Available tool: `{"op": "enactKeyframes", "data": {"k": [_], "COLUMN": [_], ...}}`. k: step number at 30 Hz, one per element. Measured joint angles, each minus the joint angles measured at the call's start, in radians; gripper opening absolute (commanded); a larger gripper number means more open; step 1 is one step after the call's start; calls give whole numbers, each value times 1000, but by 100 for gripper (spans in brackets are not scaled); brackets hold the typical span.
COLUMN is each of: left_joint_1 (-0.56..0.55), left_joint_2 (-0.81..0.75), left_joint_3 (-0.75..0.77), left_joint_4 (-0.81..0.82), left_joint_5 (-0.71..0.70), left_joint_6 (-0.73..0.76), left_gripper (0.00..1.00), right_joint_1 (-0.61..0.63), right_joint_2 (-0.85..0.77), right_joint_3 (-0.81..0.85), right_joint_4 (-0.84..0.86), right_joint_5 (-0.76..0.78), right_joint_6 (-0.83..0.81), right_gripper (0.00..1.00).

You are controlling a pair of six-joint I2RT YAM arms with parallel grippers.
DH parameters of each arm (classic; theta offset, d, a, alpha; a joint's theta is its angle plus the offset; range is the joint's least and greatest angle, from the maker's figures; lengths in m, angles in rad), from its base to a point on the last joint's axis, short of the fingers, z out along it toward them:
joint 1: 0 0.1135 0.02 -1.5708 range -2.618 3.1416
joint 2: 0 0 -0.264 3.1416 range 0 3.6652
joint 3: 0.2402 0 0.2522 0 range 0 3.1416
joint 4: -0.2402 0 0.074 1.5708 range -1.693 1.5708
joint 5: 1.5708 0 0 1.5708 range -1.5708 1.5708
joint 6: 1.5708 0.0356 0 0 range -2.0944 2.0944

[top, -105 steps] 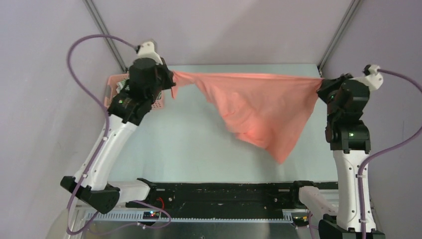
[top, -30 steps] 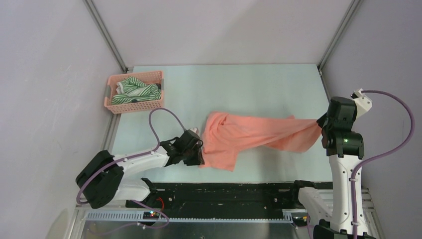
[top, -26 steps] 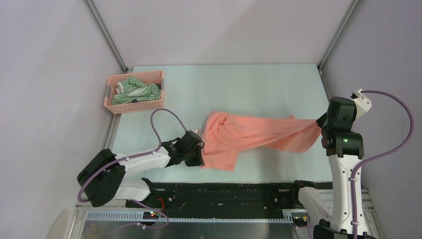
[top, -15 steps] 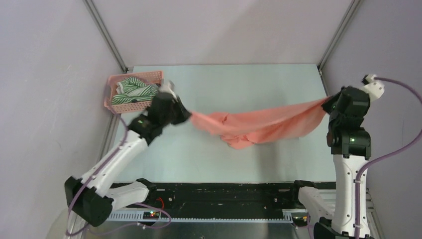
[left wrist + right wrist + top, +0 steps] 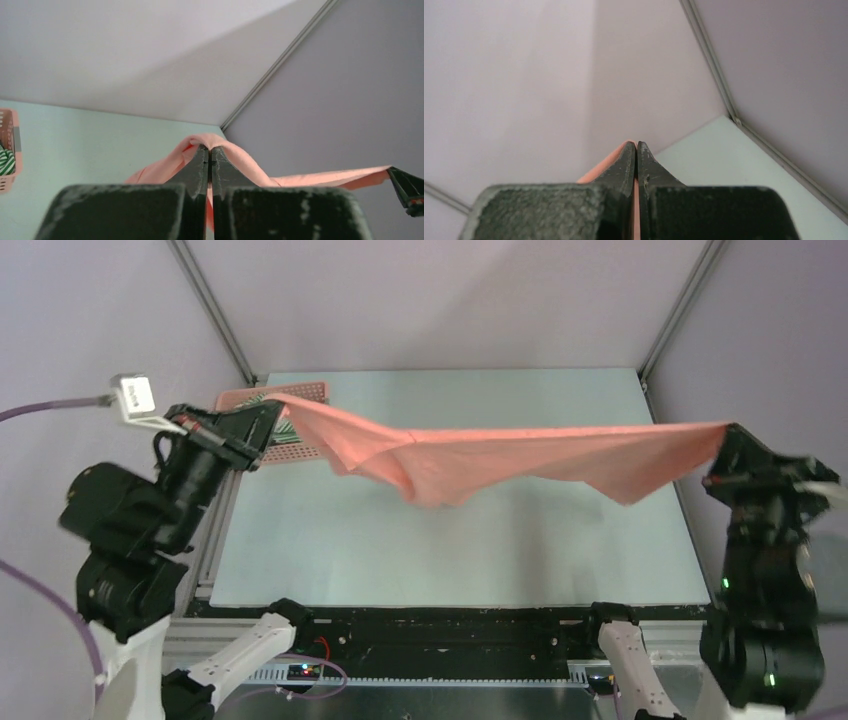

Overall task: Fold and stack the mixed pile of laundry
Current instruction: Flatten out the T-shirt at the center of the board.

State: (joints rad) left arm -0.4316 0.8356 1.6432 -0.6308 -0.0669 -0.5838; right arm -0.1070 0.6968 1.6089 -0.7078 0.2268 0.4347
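Above table (image 5: 450, 560), left gripper (image 5: 268, 412), right gripper (image 5: 730, 435) clamp salmon-pink shirt (image 5: 500, 455); right wrist: sliver only.

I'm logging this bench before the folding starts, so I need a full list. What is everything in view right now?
shirt: one, salmon-pink, stretched in the air above the table between the two grippers
basket: one, pink lattice, far-left corner of the table, partly hidden behind the shirt
striped garment: one, green and white, inside the basket
table: one, pale green, below the shirt
left gripper: one, black, shut on the shirt's end nearer the basket
right gripper: one, black, shut on the shirt's opposite end
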Motion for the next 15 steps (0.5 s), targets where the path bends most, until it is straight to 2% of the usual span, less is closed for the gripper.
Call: {"op": "enactKeyframes", "data": {"k": [6, 9, 12, 15], "left_joint_1": [0, 0, 2, 29], "left_joint_2": [-44, -30, 15, 119], "left_joint_3": [93, 134, 159, 191], "left_joint_4": [-85, -119, -137, -143], "left_joint_5": [21, -4, -81, -149], "left_joint_6": [17, 54, 108, 162], "left_gripper": [0, 0, 0, 0], "right_joint_1": [0, 0, 0, 0], "right_joint_2": [-85, -77, -28, 86], "right_joint_3": [117, 94, 36, -23], "right_joint_4": [-29, -6, 42, 126], "right_joint_5": [-52, -71, -99, -131], "right_joint_6": [18, 22, 20, 11], "right_gripper": [0, 0, 0, 0]}}
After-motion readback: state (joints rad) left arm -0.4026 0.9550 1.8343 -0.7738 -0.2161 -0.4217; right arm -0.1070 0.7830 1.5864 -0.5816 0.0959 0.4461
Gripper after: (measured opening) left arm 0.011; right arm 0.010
